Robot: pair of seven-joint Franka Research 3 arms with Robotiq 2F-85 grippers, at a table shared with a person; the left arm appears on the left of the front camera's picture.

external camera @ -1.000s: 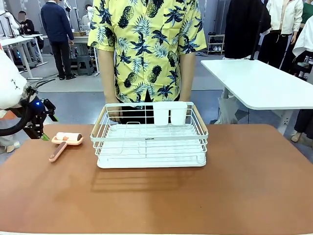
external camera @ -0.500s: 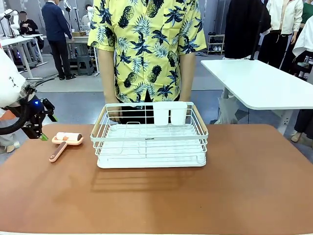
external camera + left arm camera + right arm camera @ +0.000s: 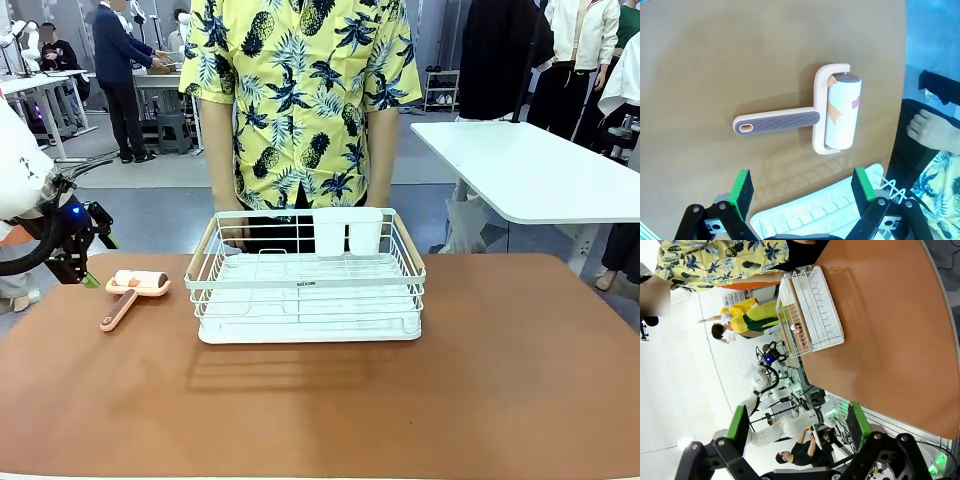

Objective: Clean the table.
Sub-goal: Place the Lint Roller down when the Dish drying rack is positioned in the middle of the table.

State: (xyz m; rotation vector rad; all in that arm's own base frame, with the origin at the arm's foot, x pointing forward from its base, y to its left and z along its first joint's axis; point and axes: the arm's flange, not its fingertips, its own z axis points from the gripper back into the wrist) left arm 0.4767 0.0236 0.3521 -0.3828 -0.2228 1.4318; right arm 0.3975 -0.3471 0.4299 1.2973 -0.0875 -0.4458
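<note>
A white wire dish rack (image 3: 308,280) with two white cups at its rear sits on the table (image 3: 500,380), toward the far edge at mid-width, right in front of a person in a yellow pineapple shirt (image 3: 300,100). To the left of the rack lies a pink lint roller (image 3: 132,290), handle angled toward the near-left, roll nearest the rack. The table's long axis runs left to right across the front view. The left gripper (image 3: 802,192) hangs above the roller, left of the rack, fingers spread wide and empty. The right gripper (image 3: 797,427) is off the table, jaws apart, holding nothing. A white-topped table (image 3: 540,170) stands beyond the rack's right.
</note>
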